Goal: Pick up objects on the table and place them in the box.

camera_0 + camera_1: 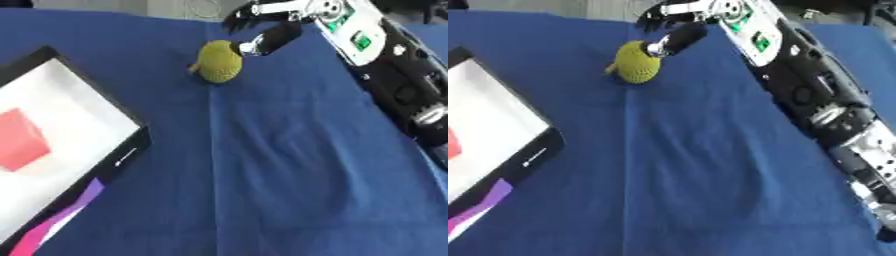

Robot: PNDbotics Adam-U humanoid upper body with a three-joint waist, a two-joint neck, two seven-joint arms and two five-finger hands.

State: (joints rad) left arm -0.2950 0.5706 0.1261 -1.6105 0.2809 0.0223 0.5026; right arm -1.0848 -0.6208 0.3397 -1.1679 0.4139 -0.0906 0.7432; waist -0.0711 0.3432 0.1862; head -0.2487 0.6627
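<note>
Everywhere blue cloth (289, 165) across the table, faintly creased.

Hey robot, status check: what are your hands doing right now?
Right hand open, thumb touching green ball. Left hand out of view. Box at left holds a red block. Nothing between ball and box.

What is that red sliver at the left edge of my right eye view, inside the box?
Observer: It's a red block lying on the white floor of the box. The left eye view shows most of it.
Operator: Does that view show where the box ends on the far side?
Observer: Yes. Its black rim comes to a corner at the upper left, well to the left of the yellow-green fruit.
</note>
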